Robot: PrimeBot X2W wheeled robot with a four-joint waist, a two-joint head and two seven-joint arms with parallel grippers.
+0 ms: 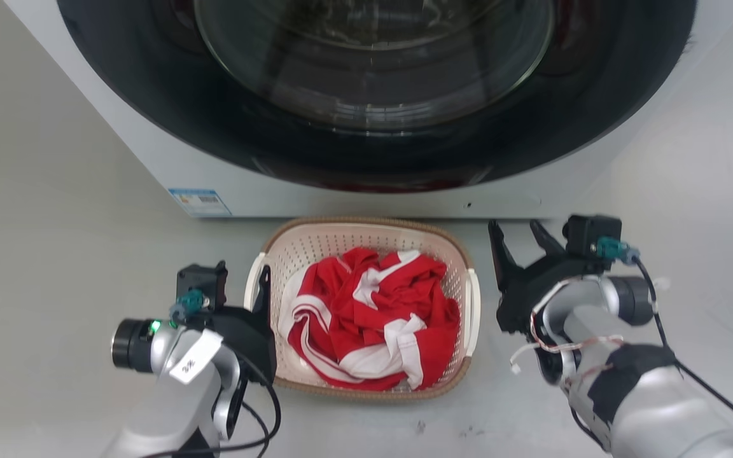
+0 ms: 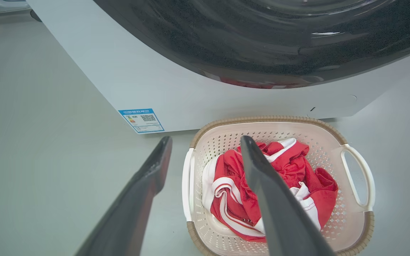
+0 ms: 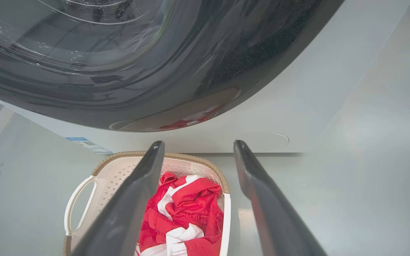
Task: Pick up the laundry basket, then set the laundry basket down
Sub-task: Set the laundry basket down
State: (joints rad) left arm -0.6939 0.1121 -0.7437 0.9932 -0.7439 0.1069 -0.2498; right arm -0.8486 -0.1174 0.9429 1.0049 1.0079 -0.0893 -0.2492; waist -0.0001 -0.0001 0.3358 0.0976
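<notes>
I see the laundry basket (image 1: 366,222) on the floor (image 1: 55,254) just before the washer (image 1: 214,172), my left tool (image 2: 205,140) spread astride its left handle (image 2: 188,185) and my right tool (image 1: 515,229) spread beside the right handle (image 1: 473,305), not touching it; lifting by 1 grip alone, I judge, would tip out the red-and-white cloth (image 1: 373,312).

floor (image 1: 42,191): pale grey, glossy | washer (image 1: 245,194): stands on it, top of frame | laundry basket (image 1: 322,245): on floor, lower centre, just before washer | dark specks (image 1: 420,425): bottom centre
</notes>
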